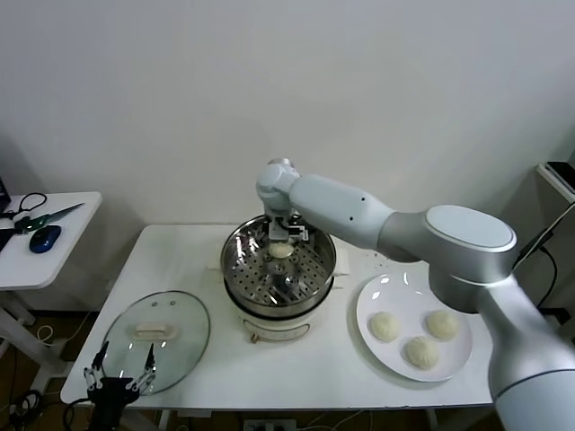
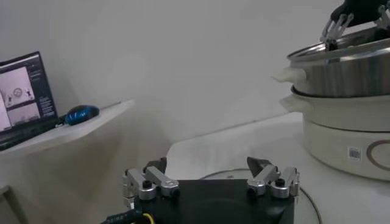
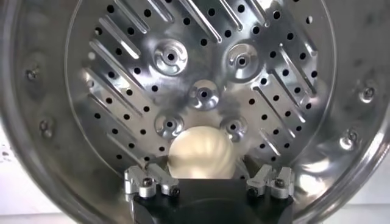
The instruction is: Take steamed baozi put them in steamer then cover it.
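The steel steamer [image 1: 310, 272] sits on its white pot base [image 1: 278, 321] at the table's middle. My right gripper [image 1: 286, 233] reaches down into it, open, with one cream baozi [image 1: 281, 250] lying between its fingers on the perforated bottom. The right wrist view shows that baozi [image 3: 201, 152] just ahead of the gripper [image 3: 210, 176], over the steamer floor [image 3: 201, 61]. Three more baozi [image 1: 384, 326] lie on the white plate [image 1: 368, 301] at the right. The glass cover [image 1: 184, 346] lies flat at the front left. My left gripper [image 1: 119, 373] is open and empty at its near edge.
A small side table [image 1: 54, 260] at the far left holds scissors [image 1: 40, 217] and a blue mouse [image 1: 45, 238]. The left wrist view shows a laptop [image 2: 21, 97] there and the pot [image 2: 347, 122] off to one side.
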Controlling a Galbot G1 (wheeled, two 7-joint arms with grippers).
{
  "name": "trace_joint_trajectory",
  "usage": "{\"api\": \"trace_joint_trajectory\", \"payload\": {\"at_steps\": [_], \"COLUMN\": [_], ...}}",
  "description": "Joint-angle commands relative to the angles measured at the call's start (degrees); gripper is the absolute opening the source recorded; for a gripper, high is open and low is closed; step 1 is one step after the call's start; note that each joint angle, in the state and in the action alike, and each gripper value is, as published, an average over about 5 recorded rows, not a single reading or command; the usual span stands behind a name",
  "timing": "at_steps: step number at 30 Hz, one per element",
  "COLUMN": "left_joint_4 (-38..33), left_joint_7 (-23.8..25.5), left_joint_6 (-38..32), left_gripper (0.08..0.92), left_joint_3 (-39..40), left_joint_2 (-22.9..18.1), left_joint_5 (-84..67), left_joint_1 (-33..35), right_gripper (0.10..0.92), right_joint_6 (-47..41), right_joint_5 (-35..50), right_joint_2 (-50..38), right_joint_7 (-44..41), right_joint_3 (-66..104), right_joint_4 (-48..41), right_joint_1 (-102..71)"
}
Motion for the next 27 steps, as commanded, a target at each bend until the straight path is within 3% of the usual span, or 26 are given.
{"api": "trace_joint_trajectory", "payload": {"at_steps": [1,9,19,23,27], "left_joint_4": [-0.3,-1.2,-2.3,-2.0,-2.0], "left_joint_7": [0.0,0.1,-0.2,-0.4,-1.1], "left_joint_6": [0.1,0.7,0.4,0.0,0.0], "left_gripper": [0.823,0.823,0.823,0.823,0.823], "left_joint_3": [0.1,0.6,0.4,0.3,0.4], "left_joint_2": [-0.1,0.2,0.4,0.8,0.8], "left_joint_5": [0.2,1.2,0.5,0.0,-0.4], "left_joint_1": [0.0,0.0,1.1,1.5,1.3], "right_gripper": [0.823,0.823,0.823,0.823,0.823], "right_joint_6": [0.2,-6.9,-41.2,-49.3,-51.0], "right_joint_5": [3.1,22.7,54.3,60.9,60.6], "right_joint_2": [-2.8,-14.4,-32.8,-39.4,-44.4], "right_joint_7": [-1.4,-1.3,-1.6,-1.2,-1.3], "right_joint_3": [-0.1,-6.0,-13.4,-14.8,-15.3], "right_joint_4": [4.2,12.2,19.1,21.8,23.4], "right_joint_1": [2.5,14.4,18.7,16.8,12.2]}}
